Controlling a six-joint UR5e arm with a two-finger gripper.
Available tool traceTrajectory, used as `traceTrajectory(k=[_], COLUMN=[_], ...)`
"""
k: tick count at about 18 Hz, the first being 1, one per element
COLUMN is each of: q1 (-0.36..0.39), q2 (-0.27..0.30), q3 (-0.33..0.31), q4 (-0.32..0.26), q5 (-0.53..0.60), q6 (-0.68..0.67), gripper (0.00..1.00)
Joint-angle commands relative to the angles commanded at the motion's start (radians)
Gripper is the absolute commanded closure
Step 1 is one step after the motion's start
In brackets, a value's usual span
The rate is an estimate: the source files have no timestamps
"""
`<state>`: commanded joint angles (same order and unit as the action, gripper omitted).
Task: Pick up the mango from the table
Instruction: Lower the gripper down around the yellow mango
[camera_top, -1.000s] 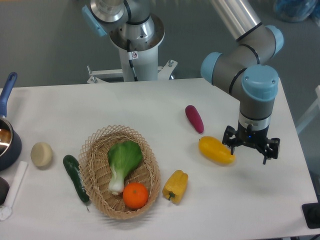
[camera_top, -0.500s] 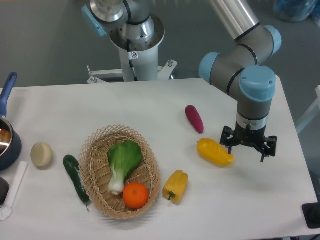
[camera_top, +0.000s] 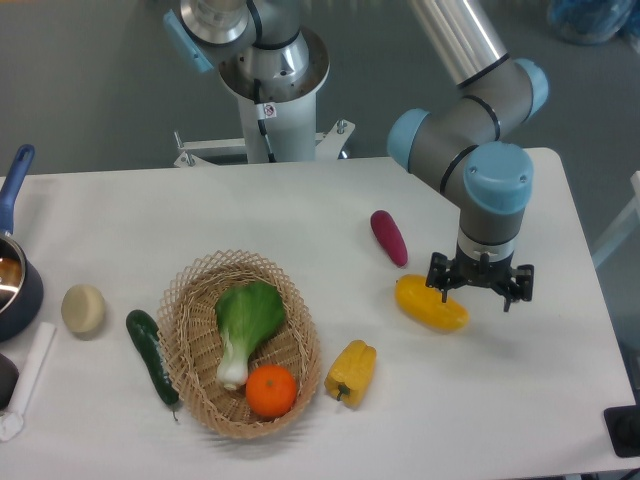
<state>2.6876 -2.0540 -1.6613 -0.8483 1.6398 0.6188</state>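
My claw (camera_top: 480, 285) spread wide, hanging over the right end of the mango (camera_top: 430, 303). Mango lies on table (camera_top: 300, 210), at 4 o'clock from the purple vegetable (camera_top: 388, 237).

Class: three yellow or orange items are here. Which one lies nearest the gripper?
The mango, smooth and elongated, right beside the gripper; the pepper and orange lie farther left.

grey floor (camera_top: 90, 90) behind the white table (camera_top: 200, 210), even light, no hard shadows
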Motion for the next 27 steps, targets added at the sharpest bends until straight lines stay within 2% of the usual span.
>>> traceTrajectory(k=[3,7,10,14,27], q1=[-0.015,-0.041,-0.054,-0.064,-0.054], q2=[-0.008,-0.057,-0.101,-0.103,-0.094], q3=[0.037,0.107,0.12,0.12,0.041], q4=[-0.002,0.0,0.002,0.0,0.0], q5=[-0.023,-0.044,-0.043,-0.025,0.026], q6=[-0.152,-0.387,-0.528,-0.556,-0.663], gripper=[0.0,0.0,0.0,0.0,0.0])
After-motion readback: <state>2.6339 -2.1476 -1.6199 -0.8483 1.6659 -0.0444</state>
